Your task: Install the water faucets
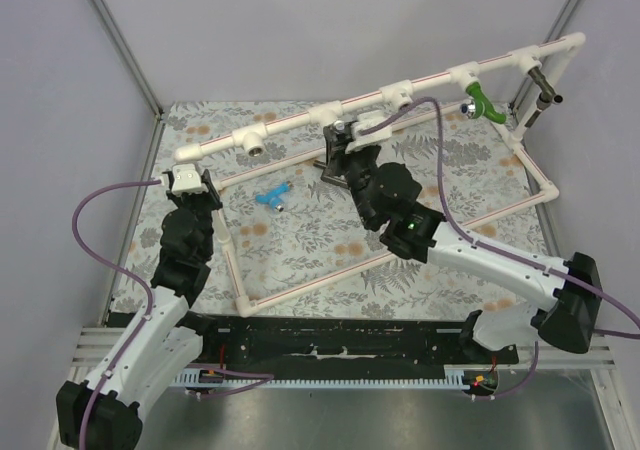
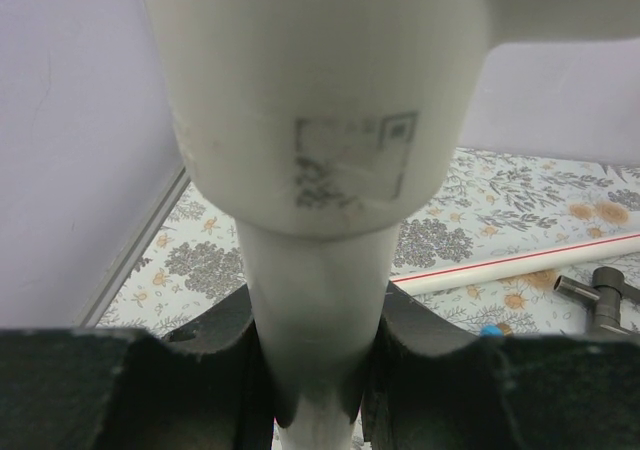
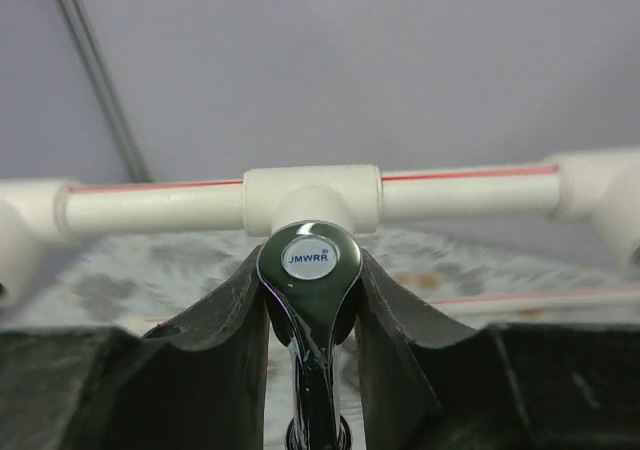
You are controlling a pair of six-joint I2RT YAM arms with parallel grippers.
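In the right wrist view my right gripper (image 3: 310, 305) is shut on the shiny silver faucet (image 3: 309, 270), both pads against its shiny round-capped handle. The faucet sits right in front of a white tee fitting (image 3: 312, 195) on the top rail. From above, that gripper (image 1: 345, 142) is at the middle of the rail. A green faucet (image 1: 481, 101) and a dark grey faucet (image 1: 546, 87) hang from fittings further right. Flat on the mat inside the frame lies a light blue faucet (image 1: 272, 197). My left gripper (image 1: 190, 183) is shut on the white pipe (image 2: 312, 300) below the frame's left elbow (image 2: 320, 100).
The white pipe frame (image 1: 300, 280) lies across the floral mat, its raised rail running from far left to far right. An open threaded fitting (image 1: 256, 149) faces forward on the rail's left part. A dark grey metal piece (image 2: 598, 292) lies on the mat under the right gripper. Grey walls enclose the mat.
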